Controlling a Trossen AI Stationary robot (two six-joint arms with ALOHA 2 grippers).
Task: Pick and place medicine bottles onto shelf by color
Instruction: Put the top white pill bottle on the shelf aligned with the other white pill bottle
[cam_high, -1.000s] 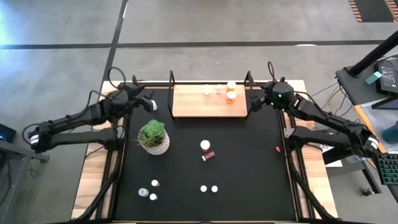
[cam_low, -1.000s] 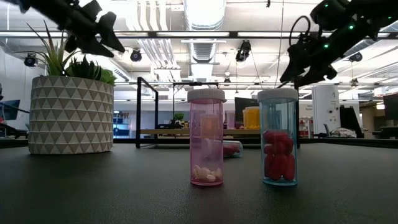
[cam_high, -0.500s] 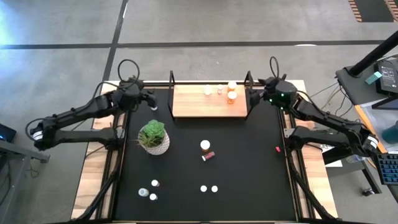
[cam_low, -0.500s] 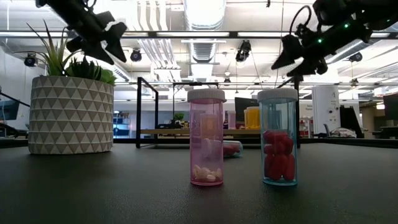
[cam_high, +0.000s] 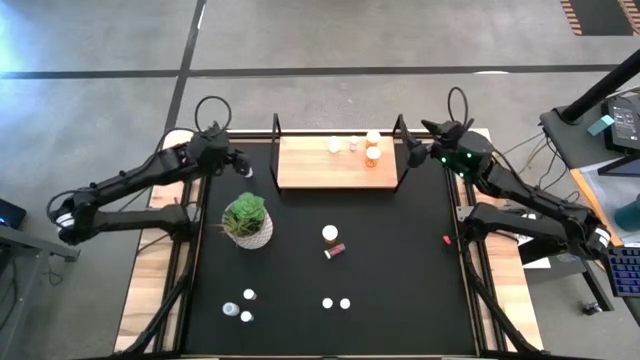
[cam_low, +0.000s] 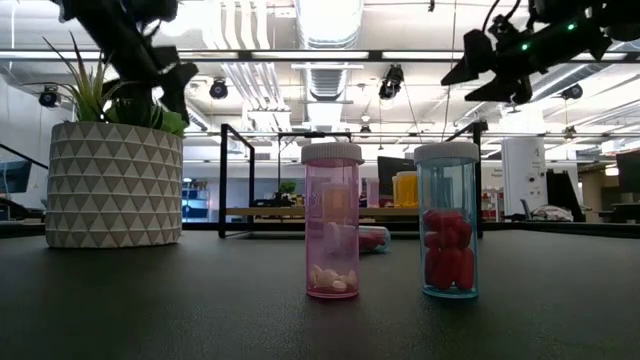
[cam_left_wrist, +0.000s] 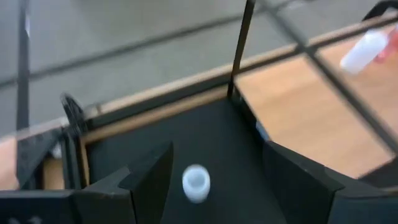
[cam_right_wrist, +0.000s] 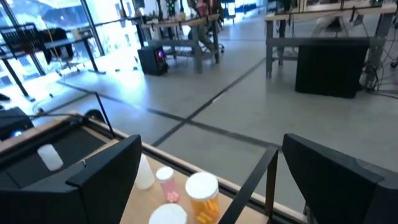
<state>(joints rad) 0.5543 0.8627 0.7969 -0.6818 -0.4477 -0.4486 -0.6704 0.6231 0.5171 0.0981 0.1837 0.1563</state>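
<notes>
Four medicine bottles (cam_high: 371, 153) on the shelf (cam_high: 320, 170); others scattered across the black table (cam_high: 400, 260).
Nearest: pink bottle (cam_low: 332, 235) holding pale pills, blue bottle (cam_low: 448, 235) holding red capsules. Left gripper (cam_left_wrist: 211, 180) and right gripper (cam_right_wrist: 211, 180) both spread, empty.

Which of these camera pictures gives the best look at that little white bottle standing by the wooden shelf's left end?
The left wrist view: the white bottle stands close between the open left gripper fingers. The high view shows a speck beside the shelf; the right wrist view shows it blurred; the low view hides it.
</notes>
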